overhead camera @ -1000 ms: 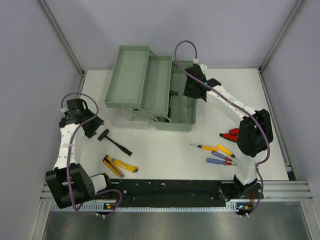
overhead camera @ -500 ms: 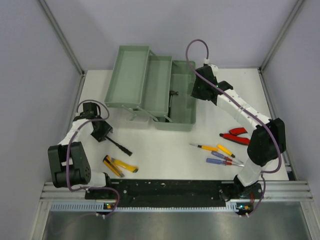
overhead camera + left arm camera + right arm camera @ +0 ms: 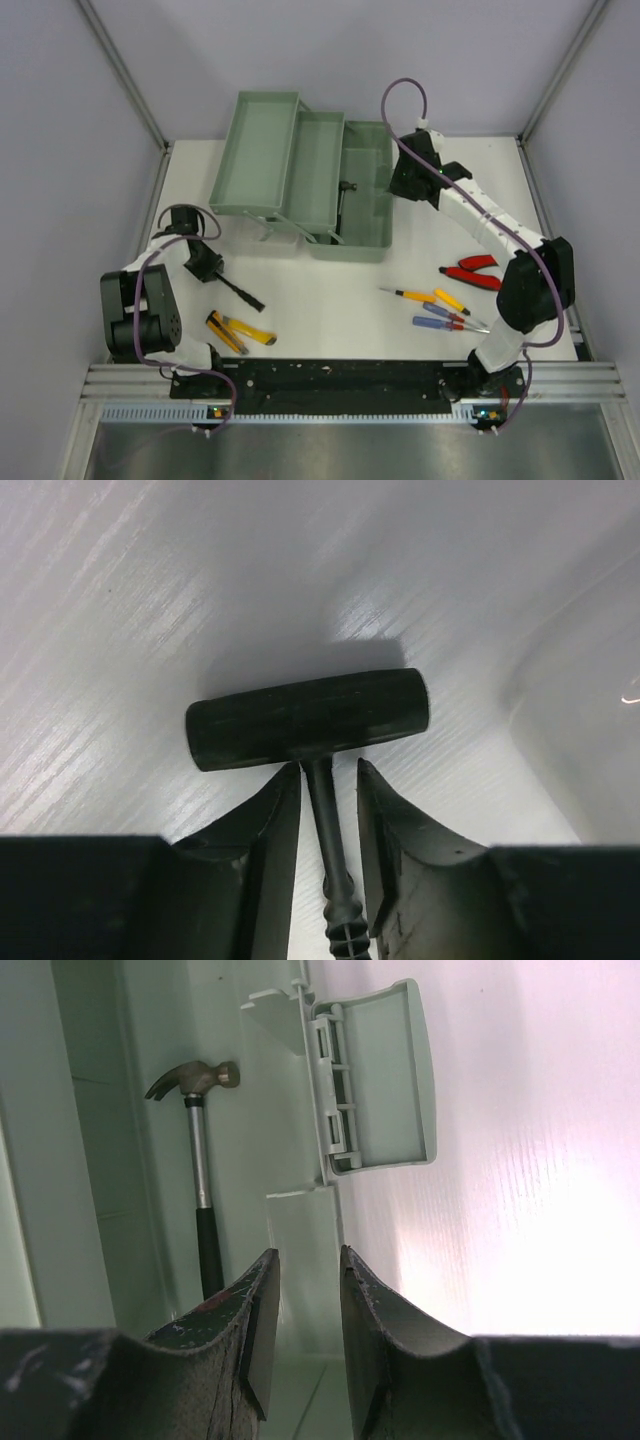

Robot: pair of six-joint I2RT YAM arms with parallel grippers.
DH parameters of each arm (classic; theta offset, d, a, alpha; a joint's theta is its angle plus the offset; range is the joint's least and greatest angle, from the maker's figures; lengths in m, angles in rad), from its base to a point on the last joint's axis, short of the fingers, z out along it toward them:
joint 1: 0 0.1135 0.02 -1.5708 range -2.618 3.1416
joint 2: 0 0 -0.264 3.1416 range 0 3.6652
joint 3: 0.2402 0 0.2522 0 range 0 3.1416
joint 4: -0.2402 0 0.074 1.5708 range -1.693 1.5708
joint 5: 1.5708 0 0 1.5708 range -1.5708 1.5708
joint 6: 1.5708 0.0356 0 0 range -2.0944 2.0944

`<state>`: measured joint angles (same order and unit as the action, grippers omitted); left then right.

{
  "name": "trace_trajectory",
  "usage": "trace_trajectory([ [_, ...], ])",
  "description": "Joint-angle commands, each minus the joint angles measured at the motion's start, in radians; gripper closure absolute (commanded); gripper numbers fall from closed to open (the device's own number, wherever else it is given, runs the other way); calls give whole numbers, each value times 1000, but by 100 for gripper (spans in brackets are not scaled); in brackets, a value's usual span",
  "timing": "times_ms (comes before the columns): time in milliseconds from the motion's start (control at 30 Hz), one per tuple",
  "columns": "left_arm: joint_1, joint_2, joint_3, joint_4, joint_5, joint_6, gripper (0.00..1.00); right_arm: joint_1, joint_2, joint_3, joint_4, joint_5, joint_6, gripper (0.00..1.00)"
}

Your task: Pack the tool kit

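Mallet [image 3: 305,718] far left, left gripper [image 3: 328,775] slightly parted astride its shaft under the head, not clamped | yellow utility knives nearby | toolbox [image 3: 365,245] open, back centre, hammer [image 3: 198,1175] inside | right gripper [image 3: 302,1260] narrowly parted, empty, at its right wall | screwdrivers [image 3: 440,308], red pliers [image 3: 470,272] right

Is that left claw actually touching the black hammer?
Cannot tell: in the left wrist view the left gripper straddles the black hammer handle, one side clear, other unclear.

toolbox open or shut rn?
Open: the toolbox is fanned out leftward, and the claw hammer lies in its uncovered bottom.
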<state>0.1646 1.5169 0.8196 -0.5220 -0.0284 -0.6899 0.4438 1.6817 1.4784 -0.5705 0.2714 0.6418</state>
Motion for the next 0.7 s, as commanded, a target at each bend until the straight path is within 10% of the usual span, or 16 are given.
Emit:
trace_trajectory([
  [0,-2,26,13,8,-42,-8,70,-13,-76,14,17,-18,27,70],
  [167,-2,-1,56,-38,-97,21,100,-14,-80,45,14,-14,25,69],
  [667,-2,-299,473,-105,-456,168,100,-13,-105,125,4,-17,15,67],
])
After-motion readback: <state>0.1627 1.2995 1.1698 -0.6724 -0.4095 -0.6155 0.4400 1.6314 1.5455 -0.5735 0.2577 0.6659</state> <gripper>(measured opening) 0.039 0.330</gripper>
